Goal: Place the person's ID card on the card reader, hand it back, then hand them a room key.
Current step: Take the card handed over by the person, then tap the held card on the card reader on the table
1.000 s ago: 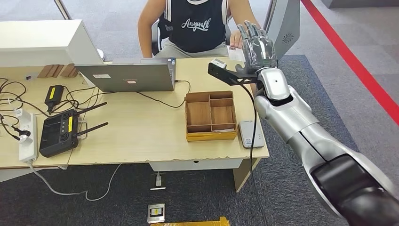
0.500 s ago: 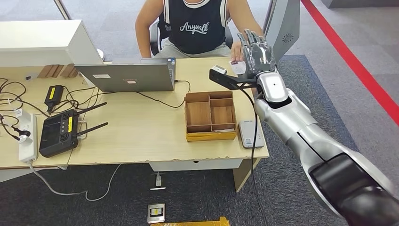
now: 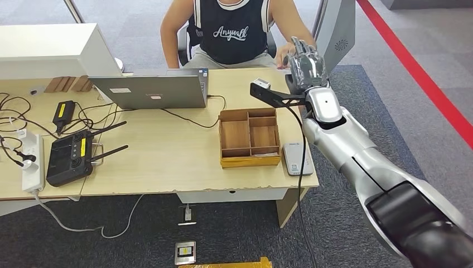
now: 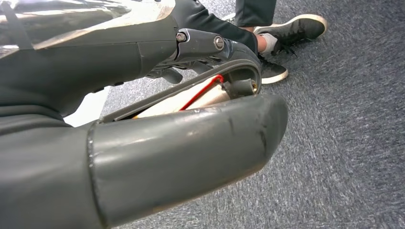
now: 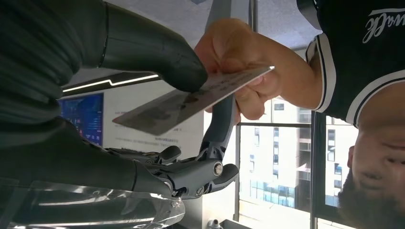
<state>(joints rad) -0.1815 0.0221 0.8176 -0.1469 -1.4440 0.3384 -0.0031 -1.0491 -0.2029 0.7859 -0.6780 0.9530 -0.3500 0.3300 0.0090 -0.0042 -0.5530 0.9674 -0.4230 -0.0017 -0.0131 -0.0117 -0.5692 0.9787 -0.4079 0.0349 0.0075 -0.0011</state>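
- The right robot hand (image 3: 305,62) is raised past the far edge of the tabletop (image 3: 167,151), meeting the person's hand (image 5: 239,67), which holds out the ID card (image 5: 191,102).
- In the right wrist view its thumb (image 5: 157,55) lies on one face of the card while a finger reaches up to the other face, so the hand is closed on the card, pinching it (the person's fingers pinch the other end).
- To do this well, I judge the fingers should keep the card pinched against the thumb, and only pull once the person lets go.
- The card reader (image 3: 296,158) lies just beside the wooden tray (image 3: 249,138), near the front edge.
- The left robot hand (image 4: 143,143) hangs over the carpet; whether it holds anything I cannot tell.
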